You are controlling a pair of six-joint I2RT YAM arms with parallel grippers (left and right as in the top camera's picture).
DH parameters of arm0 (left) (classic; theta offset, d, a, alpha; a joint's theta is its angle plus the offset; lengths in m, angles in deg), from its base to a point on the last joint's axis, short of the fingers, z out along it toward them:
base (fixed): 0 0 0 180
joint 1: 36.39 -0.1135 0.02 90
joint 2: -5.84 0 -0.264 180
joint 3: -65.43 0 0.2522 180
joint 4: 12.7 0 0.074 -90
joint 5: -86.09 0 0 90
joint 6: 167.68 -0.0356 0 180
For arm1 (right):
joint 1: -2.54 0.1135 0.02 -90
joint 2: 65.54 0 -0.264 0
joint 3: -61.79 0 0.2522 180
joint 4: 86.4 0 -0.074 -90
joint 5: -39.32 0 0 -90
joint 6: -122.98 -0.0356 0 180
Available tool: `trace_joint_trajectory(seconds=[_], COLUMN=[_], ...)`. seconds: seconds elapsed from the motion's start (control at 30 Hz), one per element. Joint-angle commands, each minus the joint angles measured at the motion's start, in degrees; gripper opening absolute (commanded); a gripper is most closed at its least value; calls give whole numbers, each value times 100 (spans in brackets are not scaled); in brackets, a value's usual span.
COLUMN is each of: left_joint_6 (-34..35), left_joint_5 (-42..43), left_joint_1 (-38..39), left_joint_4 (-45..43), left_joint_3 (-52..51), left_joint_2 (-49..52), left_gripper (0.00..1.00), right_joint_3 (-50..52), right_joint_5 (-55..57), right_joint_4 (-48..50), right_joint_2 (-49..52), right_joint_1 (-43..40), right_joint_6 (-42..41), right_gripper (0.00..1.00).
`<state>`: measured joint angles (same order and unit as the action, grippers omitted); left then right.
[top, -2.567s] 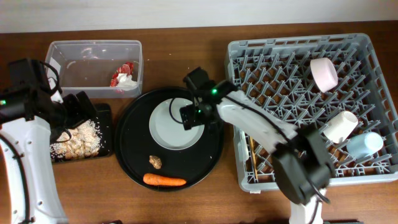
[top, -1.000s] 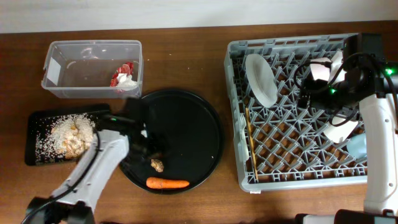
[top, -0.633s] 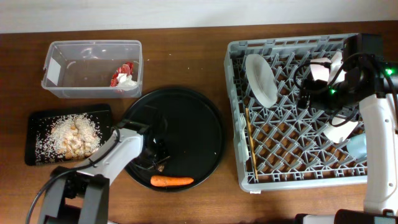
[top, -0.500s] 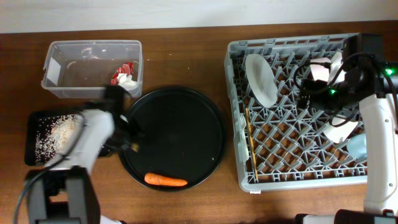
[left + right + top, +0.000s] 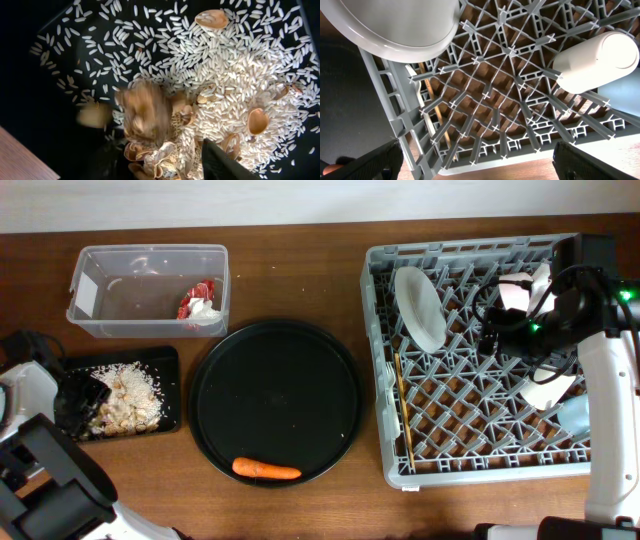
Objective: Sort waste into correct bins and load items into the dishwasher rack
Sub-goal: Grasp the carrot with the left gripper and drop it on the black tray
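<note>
My left gripper (image 5: 80,402) (image 5: 165,167) is open over the black rectangular tray (image 5: 170,418). A blurred brown lump (image 5: 145,112) is just beyond its fingers, over the beige rice and food chunks (image 5: 130,400) (image 5: 235,85). The orange carrot (image 5: 266,470) lies on the big round black tray (image 5: 275,380). The red-and-white wrapper (image 5: 200,302) lies in the clear tub (image 5: 150,252). My right gripper (image 5: 497,330) (image 5: 480,167) is open and empty above the grey rack (image 5: 378,380) (image 5: 395,115). The rack holds the white plate (image 5: 420,305) (image 5: 395,25), pink bowl (image 5: 517,290), cream cup (image 5: 545,385) (image 5: 595,55), blue cup (image 5: 575,415) and chopsticks (image 5: 402,415).
The white spoon is not visible. The rack fills the right side of the brown table. The clear tub stands behind the black rectangular tray at the left, with the round tray between them and the rack.
My left gripper took the brown lump off the round tray and carried it left over the black rectangular tray, where it now hangs free of the fingers. The right arm has moved right and up.
</note>
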<state>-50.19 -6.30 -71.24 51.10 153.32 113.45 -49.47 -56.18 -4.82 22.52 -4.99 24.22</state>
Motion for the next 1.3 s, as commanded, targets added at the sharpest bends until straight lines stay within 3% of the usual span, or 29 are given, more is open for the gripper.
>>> trace_joint_trajectory(seconds=[0.0,0.13,0.17,0.2,0.3,0.43,0.6,0.7,0.83,0.87,0.9,1.03,1.1,1.2,1.23,1.27], left_joint_6=[-39,-39,142,334,2424,3895,3816,3814,4065,4065,4061,3832,3191,2402,2017,1722], left_joint_5=[107,1054,1185,1799,2033,2155,2020,1502,1300,1248,1167,614,205,-66,-63,-66], left_joint_1=[-20,516,1499,2297,4140,5912,6000,6000,6000,5991,5993,5836,5490,5049,4791,4546], left_joint_4=[240,1213,2146,2267,1943,774,1318,1357,192,-66,-103,-122,-142,-138,-125,-76], left_joint_3=[380,826,800,527,-433,-1508,-1574,-1663,-2413,-2535,-2527,-2509,-2439,-2175,-1993,-1816], left_joint_2=[-37,-837,-960,-960,-949,-949,-951,-951,-949,-951,-951,-975,-999,-1038,-1167,-1362], left_gripper=[63,64,70,78,96,96,96,96,96,93,78,38,27,21,7,4], right_joint_3=[0,0,0,0,0,0,0,0,0,0,0,0,0,0,0,0], right_joint_5=[-28,-28,-28,-31,-31,-28,-28,-28,-31,-31,-28,-31,-31,-28,-28,-26], right_joint_4=[-2,0,2,2,-4,-22,-22,-24,-35,-46,-46,-48,-48,-50,-50,-50], right_joint_2=[-59,-59,-59,-59,-59,-59,-59,-59,-59,-59,-59,-59,-59,-59,-59,-59], right_joint_1=[-37,-37,-37,-37,-37,-37,-37,-37,-37,-37,-37,-37,-37,-37,-37,-37], right_joint_6=[37,37,37,37,37,37,37,37,37,37,37,37,37,37,37,37], right_gripper=[99,99,99,99,99,99,99,99,99,99,99,99,99,99,99,99])
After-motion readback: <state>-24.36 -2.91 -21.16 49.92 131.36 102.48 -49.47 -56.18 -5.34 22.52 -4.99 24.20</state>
